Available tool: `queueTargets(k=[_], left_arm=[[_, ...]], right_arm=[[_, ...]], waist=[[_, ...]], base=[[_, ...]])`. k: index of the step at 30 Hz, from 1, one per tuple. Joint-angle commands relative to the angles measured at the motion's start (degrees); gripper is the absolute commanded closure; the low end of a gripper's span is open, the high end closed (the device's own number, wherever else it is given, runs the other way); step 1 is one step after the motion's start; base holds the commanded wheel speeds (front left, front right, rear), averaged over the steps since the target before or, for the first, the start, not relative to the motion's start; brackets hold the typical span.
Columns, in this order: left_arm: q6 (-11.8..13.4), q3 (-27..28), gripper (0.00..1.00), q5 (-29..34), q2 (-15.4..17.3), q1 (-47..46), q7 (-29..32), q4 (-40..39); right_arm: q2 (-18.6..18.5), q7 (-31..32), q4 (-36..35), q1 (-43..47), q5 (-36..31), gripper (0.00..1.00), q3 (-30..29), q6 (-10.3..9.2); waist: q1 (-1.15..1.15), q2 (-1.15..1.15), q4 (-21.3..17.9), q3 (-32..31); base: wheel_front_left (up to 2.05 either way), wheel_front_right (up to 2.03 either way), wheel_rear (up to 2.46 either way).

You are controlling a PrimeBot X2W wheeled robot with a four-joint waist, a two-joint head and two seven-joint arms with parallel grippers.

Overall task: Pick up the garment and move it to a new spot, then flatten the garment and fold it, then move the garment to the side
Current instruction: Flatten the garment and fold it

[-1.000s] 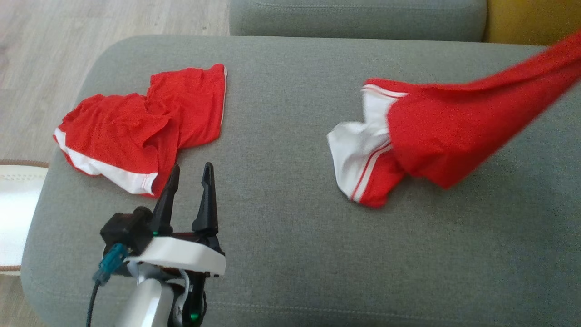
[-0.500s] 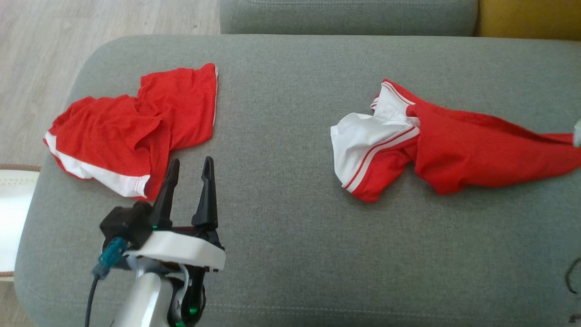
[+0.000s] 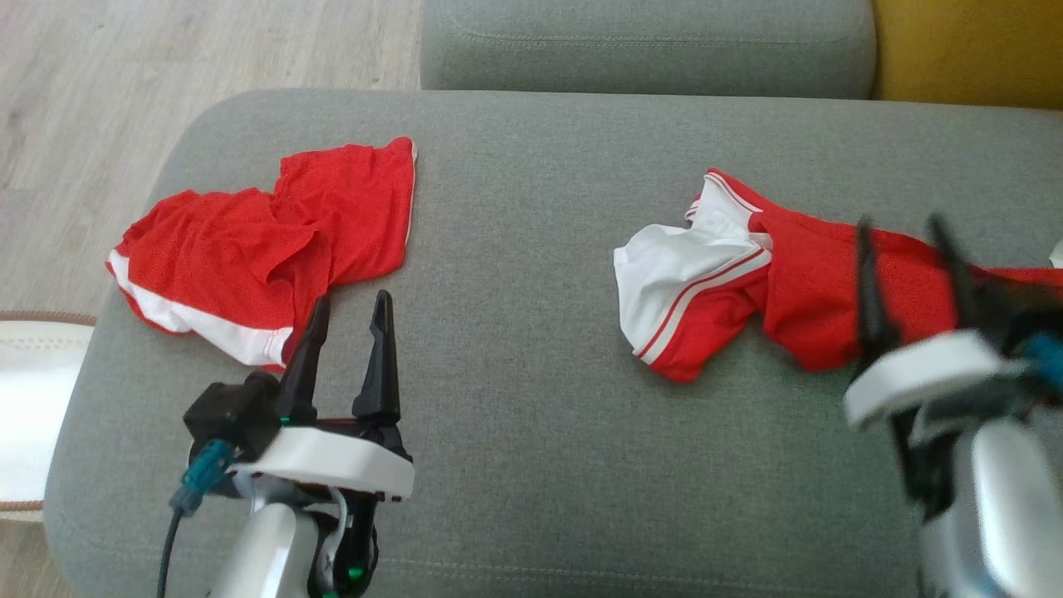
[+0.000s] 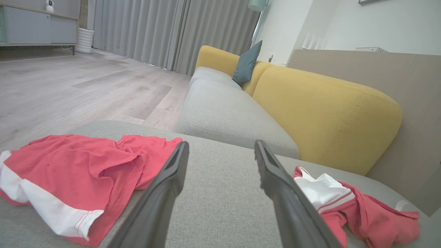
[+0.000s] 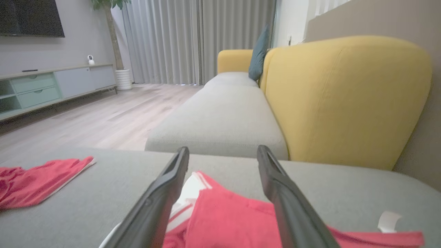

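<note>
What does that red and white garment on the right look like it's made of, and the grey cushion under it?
The red and white garment looks like thin, soft knit fabric, matte: it lies limp in small creases. The grey cushion seems coarse woven upholstery, matte: a fine grain and a stitched seam show.

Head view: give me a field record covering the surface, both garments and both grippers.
surface: grey cushion, yellow sofa back beyond it
left garment: red with a white band, crumpled, near the cushion's left edge
right garment: red with a white panel, bunched on the cushion's right half, not flattened
left gripper: open, empty, beside the left garment's near corner
right gripper: open, blurred, over the right garment's red part, gripping nothing
fold: not started
</note>
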Motion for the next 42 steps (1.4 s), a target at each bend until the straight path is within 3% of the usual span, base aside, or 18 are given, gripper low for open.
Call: queueTargets(k=[1,7,17,25,32,36,37,38,42], left_arm=[[0.49,1.39,0.0,-0.37,0.12,-1.24,-0.35,-2.19],[0.48,0.49,0.0,-0.49,0.12,-1.61,-0.35,-2.04],[0.3,-0.9,0.0,-1.11,0.12,-2.68,-0.35,-1.61],[0.37,-1.51,0.0,-1.73,0.12,-3.84,-0.35,-1.25],[0.31,-1.4,0.0,-1.96,0.11,-4.2,-0.35,-1.28],[0.34,-1.46,0.0,-2.05,0.11,-4.75,-0.35,-1.4],[0.35,-1.49,0.0,-2.08,0.11,-4.9,-0.35,-1.39],[0.36,-1.55,0.0,-2.11,0.11,-5.04,-0.35,-1.38],[0.44,-1.74,0.0,-2.13,0.11,-5.48,-0.35,-1.29]], right_arm=[[0.2,-0.46,-2.33,0.2,1.33,0.0,3.02,-0.04],[0.25,-0.71,-1.06,1.98,3.23,0.0,7.34,-0.04],[0.08,5.09,7.27,-8.04,-0.91,0.0,8.1,-0.04],[-5.45,10.66,21.06,-17.17,-0.8,0.0,6.92,-0.04],[-8.03,14.13,29.0,-21.39,5.04,0.0,11.2,-0.04],[-9.44,16.13,31.06,-23.33,10.32,0.0,16.78,-0.04],[-9.77,16.73,31.35,-23.72,11.99,0.2,18.2,-0.04],[-10.24,16.92,31.32,-24.16,13.35,1.0,19.69,-0.04],[-11.79,14.62,30.8,-26.57,17.59,1.0,21.82,-0.04]], waist=[[0.0,0.0,0.25,0.19],[0.0,0.0,1.6,0.89],[0.0,0.0,5.33,3.43],[0.0,0.0,9.03,5.58],[0.0,0.0,10.05,6.96],[0.0,0.0,10.04,7.82],[0.0,0.0,10.01,7.97],[0.0,0.0,9.97,8.1],[0.0,0.0,9.77,8.42]], base=[[0.0,0.0,0.0],[0.0,0.0,0.0],[0.0,0.0,0.0],[0.0,0.0,0.0],[0.0,0.0,0.0],[0.0,0.0,0.0],[0.0,0.0,0.0],[0.0,0.0,0.0],[0.0,0.0,0.0]])
